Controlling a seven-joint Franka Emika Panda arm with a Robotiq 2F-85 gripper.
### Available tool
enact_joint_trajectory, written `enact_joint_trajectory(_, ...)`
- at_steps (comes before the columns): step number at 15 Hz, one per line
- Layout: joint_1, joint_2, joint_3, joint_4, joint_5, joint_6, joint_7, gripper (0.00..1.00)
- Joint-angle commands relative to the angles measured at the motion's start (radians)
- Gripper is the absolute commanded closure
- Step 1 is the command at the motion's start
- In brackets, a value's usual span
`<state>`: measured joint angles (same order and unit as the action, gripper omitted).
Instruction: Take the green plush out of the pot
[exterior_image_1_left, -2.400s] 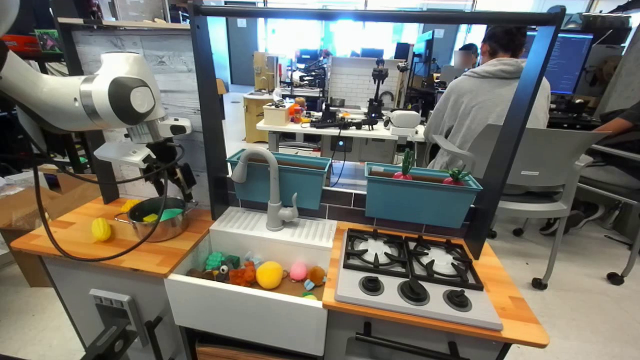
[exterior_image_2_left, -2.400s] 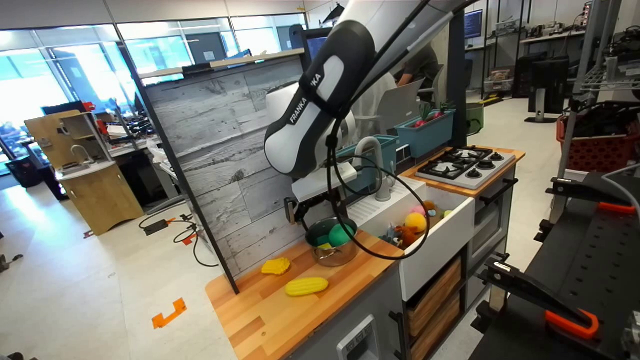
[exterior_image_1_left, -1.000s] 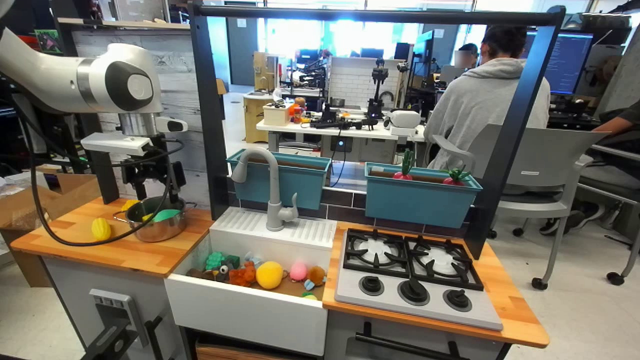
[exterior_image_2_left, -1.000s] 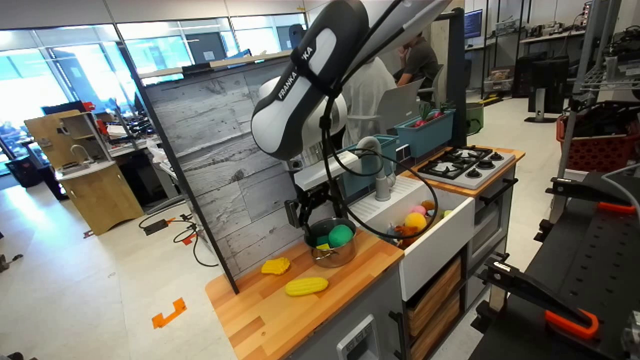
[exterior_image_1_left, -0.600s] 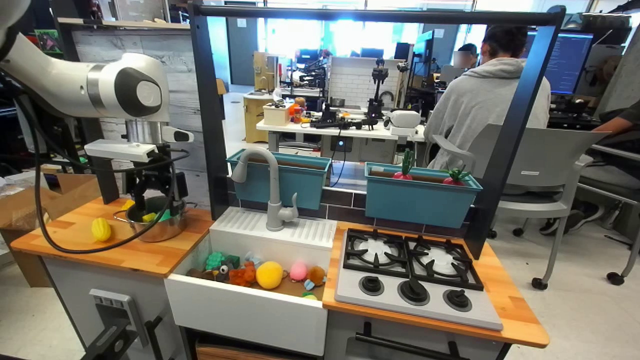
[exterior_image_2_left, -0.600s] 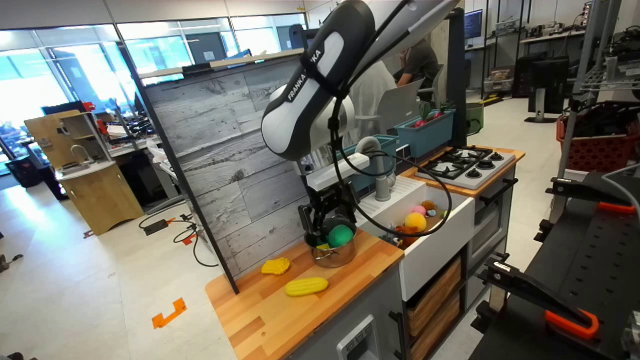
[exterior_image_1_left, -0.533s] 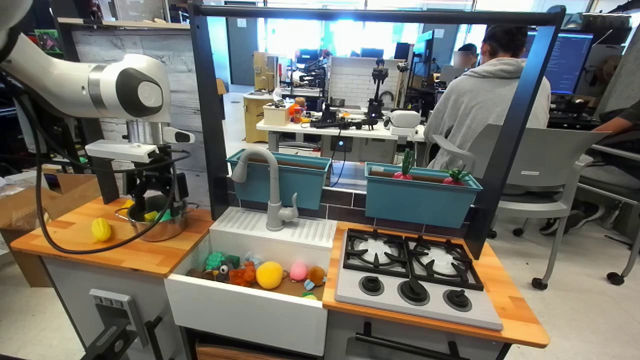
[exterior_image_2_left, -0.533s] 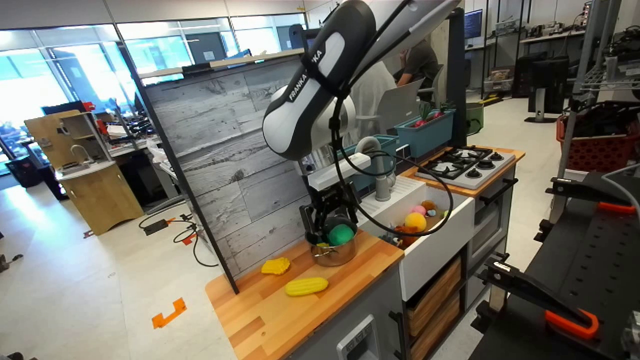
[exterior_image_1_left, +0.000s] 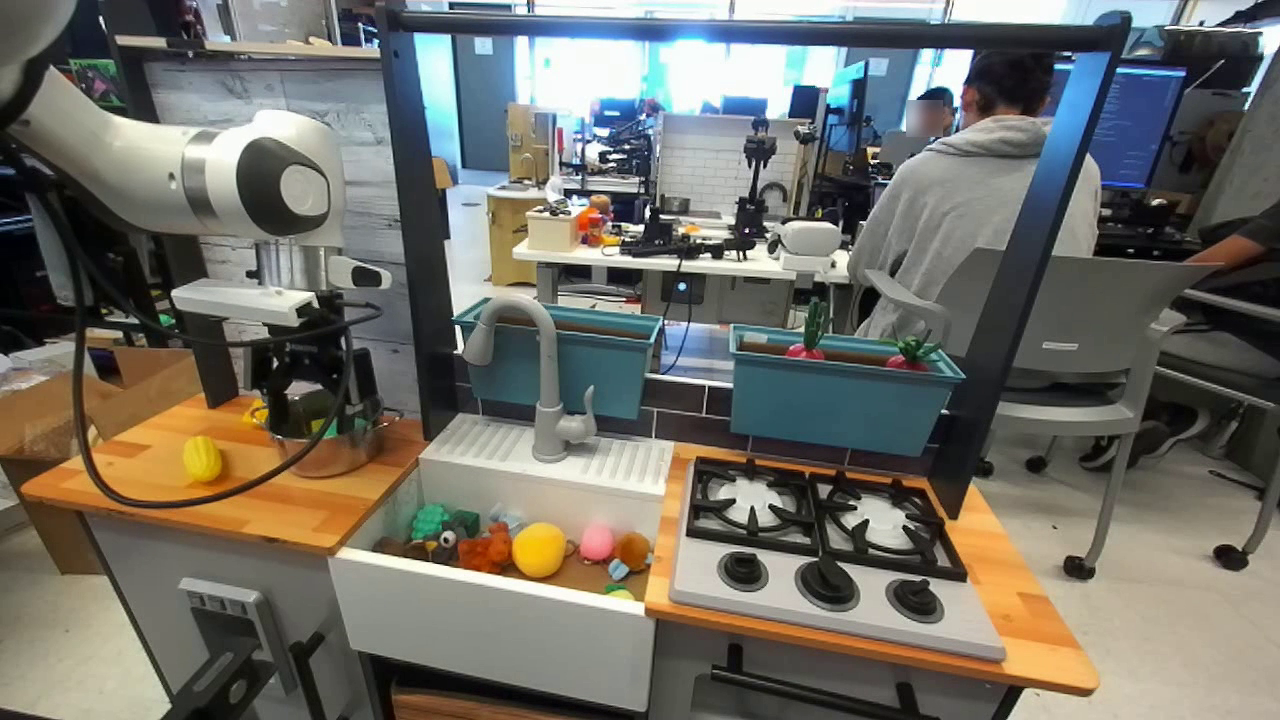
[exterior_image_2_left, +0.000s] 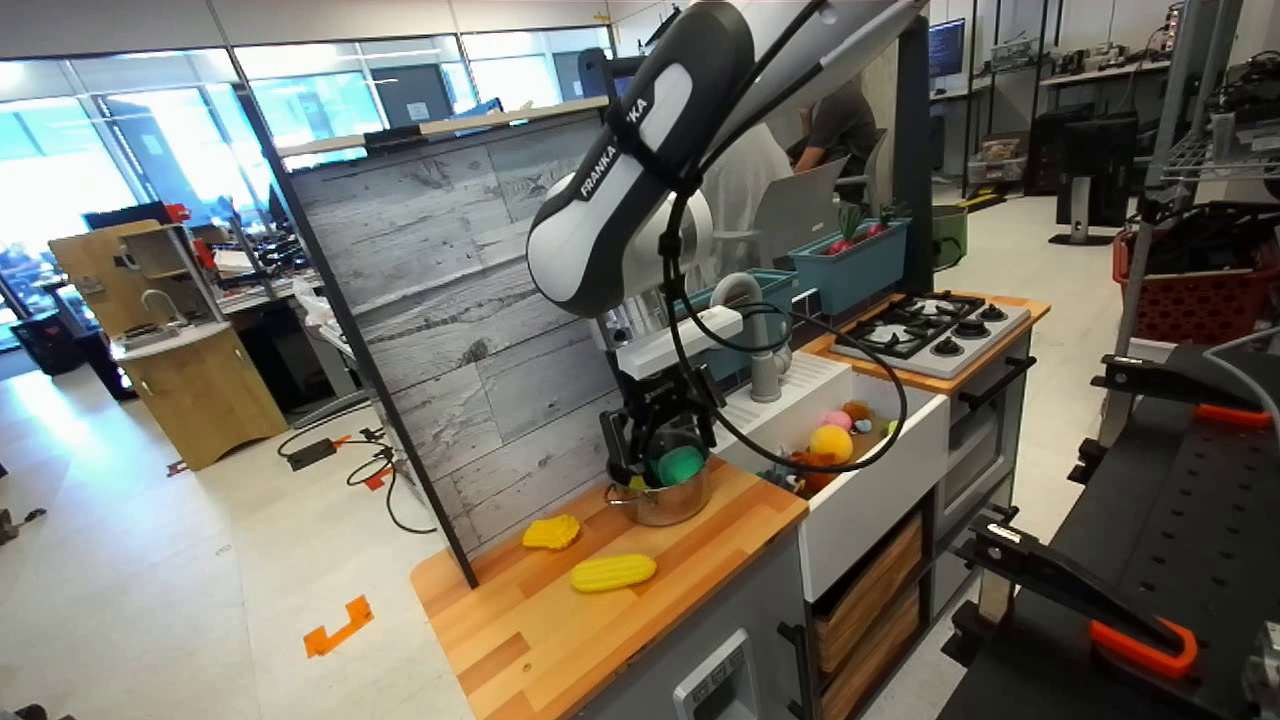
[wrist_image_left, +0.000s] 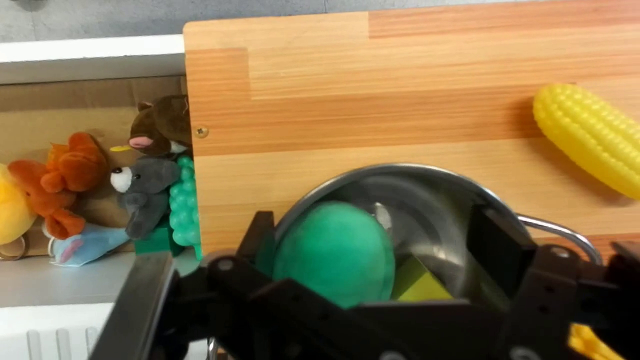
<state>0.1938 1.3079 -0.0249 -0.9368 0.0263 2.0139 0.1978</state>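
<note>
The green plush (wrist_image_left: 335, 250), a smooth round lump, lies in the silver metal pot (wrist_image_left: 400, 168), against its left side in the wrist view. It also shows inside the pot in both exterior views (exterior_image_1_left: 345, 426) (exterior_image_2_left: 680, 465). The pot (exterior_image_1_left: 345, 456) (exterior_image_2_left: 668, 504) stands on the wooden counter. My gripper (wrist_image_left: 377, 237) is open and lowered at the pot. One finger is beside the plush at the pot's rim; whether it touches is unclear. The other is near the opposite wall, apart from the plush. A yellow-green block (wrist_image_left: 425, 287) also lies in the pot.
A yellow corn toy (exterior_image_2_left: 612, 573) and another yellow thing (exterior_image_2_left: 551, 532) lie on the counter by the pot. A white sink (exterior_image_1_left: 490, 620) holding several soft toys adjoins the counter. A wooden back panel (exterior_image_2_left: 470, 340) stands behind. A cable (exterior_image_1_left: 85, 430) loops from the arm.
My gripper has swung upright and moved mostly sideways to its present place. Over the last half second the pot has shifted slightly with the plush inside.
</note>
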Motion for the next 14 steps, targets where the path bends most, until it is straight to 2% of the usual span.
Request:
enact_joint_trajectory(1, -0.007, 0.011, 0.013, 0.042, 0.009, -0.031, -0.011, 0.0)
enact_joint_trajectory(8, 0.006, 0.023, 0.003, 0.069, 0.0, -0.016, 0.005, 0.0)
enact_joint_trajectory(11, 0.0, 0.047, 0.019, 0.093, -0.011, -0.007, 0.004, 0.0)
enact_joint_trajectory(14, 0.016, 0.069, 0.002, 0.085, -0.003, 0.081, 0.026, 0.0)
